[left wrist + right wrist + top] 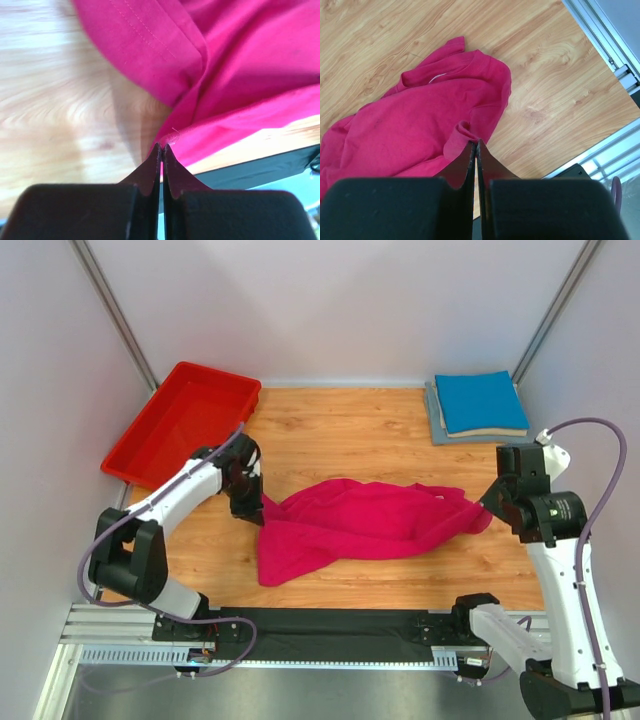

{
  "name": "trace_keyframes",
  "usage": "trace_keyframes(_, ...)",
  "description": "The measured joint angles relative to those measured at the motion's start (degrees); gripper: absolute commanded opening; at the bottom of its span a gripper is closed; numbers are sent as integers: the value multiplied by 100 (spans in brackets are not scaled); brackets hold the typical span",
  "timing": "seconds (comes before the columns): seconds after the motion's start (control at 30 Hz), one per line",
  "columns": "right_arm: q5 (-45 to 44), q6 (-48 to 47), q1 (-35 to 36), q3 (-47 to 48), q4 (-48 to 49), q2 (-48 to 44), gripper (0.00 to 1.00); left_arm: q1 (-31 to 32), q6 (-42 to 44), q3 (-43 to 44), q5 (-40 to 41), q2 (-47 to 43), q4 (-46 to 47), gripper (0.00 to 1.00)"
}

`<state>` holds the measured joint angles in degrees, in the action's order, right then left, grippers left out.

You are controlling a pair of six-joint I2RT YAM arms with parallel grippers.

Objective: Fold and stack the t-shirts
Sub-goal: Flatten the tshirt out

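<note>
Left end effector [161, 148] pinches magenta shirt [370, 525] | red bin [190, 422] close behind

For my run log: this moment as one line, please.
left gripper: shut on pink t-shirt; right gripper: shut on pink t-shirt; blue t-shirt: folded, stacked

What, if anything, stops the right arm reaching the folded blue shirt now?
Probably not yet: the right claw is shut on the pink shirt and would drag it along. Once released, the table between it and the blue shirt looks free.
</note>
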<state>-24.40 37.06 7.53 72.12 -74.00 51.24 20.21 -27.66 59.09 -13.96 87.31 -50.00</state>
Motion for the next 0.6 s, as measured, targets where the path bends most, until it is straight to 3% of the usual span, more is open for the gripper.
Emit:
trace_keyframes(0.23,-140,-83,0,925,94,586,0,7,-529,1705,1185,-726,-1045,0)
trace_keyframes(0.5,-308,-81,-11,3630,365,1458,0,7,-1287,4725,2555,-1462,-1438,0)
trace_keyframes(0.6,-291,-140,-11,4376,560,1495,0,7,-1449,5460,2822,-1665,-1478,0)
